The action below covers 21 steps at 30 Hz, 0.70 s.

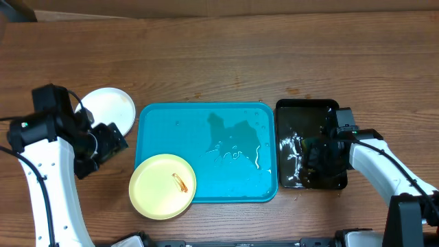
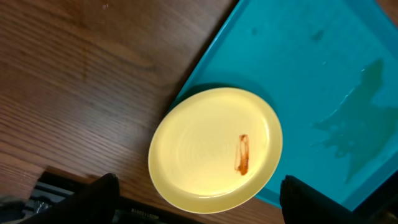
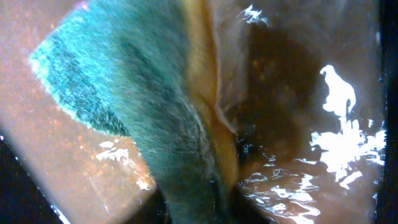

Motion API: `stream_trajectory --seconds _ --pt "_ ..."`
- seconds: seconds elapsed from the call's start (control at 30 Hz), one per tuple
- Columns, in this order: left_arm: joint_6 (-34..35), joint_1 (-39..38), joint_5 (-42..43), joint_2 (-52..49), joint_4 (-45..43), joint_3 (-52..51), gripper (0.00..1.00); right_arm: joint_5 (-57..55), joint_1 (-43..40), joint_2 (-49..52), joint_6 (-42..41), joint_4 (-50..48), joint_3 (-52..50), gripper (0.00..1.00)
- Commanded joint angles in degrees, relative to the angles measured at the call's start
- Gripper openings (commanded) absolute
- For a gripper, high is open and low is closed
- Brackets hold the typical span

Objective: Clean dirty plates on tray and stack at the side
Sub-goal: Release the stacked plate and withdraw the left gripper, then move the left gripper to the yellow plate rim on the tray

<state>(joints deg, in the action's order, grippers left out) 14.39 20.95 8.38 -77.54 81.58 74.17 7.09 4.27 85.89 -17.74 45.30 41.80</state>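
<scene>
A pale yellow plate with a red-orange smear sits on the front left corner of the turquoise tray, overhanging its rim. It also shows in the left wrist view, on the tray. A white plate lies on the table left of the tray. I cannot tell whether a second one lies under it. My left gripper is open and empty, between the white plate and the yellow one. My right gripper is shut on a green-and-yellow sponge.
A smaller black tray holding water stands right of the turquoise tray, and the sponge is down in it. Water streaks lie on the turquoise tray's right half. The table's front edge runs just below the yellow plate.
</scene>
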Motion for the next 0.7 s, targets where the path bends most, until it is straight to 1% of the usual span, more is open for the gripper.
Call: stream_trajectory --seconds 0.0,0.03,0.07,0.1,0.13,0.17,0.2,0.23,0.27,0.3,0.33,0.37,0.43,0.47,0.67 --pt "-2.1 -0.4 0.3 2.0 -1.4 -5.6 0.83 0.0 0.2 0.0 0.0 -1.0 -0.2 0.73" --pt "-2.1 -0.4 0.4 2.0 -2.2 -7.0 0.83 0.0 0.2 0.0 0.0 -1.4 -0.2 0.52" --pt "-2.2 -0.4 0.8 2.0 -3.3 -8.9 0.83 0.0 0.2 0.0 0.1 -1.9 -0.2 0.21" --pt "-2.2 -0.4 1.2 2.0 -4.2 -10.4 0.82 0.1 0.2 0.0 0.2 -2.3 -0.2 0.07" --pt "-2.3 -0.4 1.7 2.0 -5.2 -11.8 0.82 0.1 0.2 0.0 0.2 -2.7 -0.2 0.04" --pt "-2.8 -0.4 3.9 2.0 -6.6 -13.2 0.81 0.1 0.2 0.0 0.2 -2.8 -0.2 0.06" --pt "-3.8 -0.4 5.7 2.0 -7.5 -14.1 0.8 0.1 0.2 0.0 0.2 -2.9 -0.2 0.29" --pt "-4.2 -0.4 6.5 2.0 -8.2 -14.9 0.79 0.1 0.2 0.0 0.2 -2.9 -0.2 0.67" --pt "-4.1 -0.4 6.5 2.0 -8.7 -15.5 0.79 0.1 0.2 0.0 0.2 -2.8 -0.2 0.84" --pt "-4.1 -0.4 6.5 2.0 -9.3 -16.0 0.78 0.1 0.2 0.0 0.2 -2.8 -0.2 0.95" --pt "-4.1 -0.4 6.5 1.9 -9.6 -16.3 0.75 0.1 0.2 0.0 0.2 -2.8 -0.2 0.99" --pt "-4.1 -0.4 6.5 1.9 -9.9 -16.6 0.73 0.1 0.2 0.0 0.2 -2.8 -0.2 1.0" --pt "-4.1 -0.4 6.6 1.9 -10.1 -17.0 0.63 0.1 0.2 0.0 0.2 -2.8 -0.2 1.0" --pt "-4.0 -0.4 6.7 1.9 -10.2 -17.3 0.62 0.1 0.2 0.0 0.2 -2.8 -0.2 1.0" --pt "-0.3 -0.4 5.0 1.9 -12.1 -20.1 0.7 0.1 0.2 0.0 0.2 -2.8 -0.2 1.0"
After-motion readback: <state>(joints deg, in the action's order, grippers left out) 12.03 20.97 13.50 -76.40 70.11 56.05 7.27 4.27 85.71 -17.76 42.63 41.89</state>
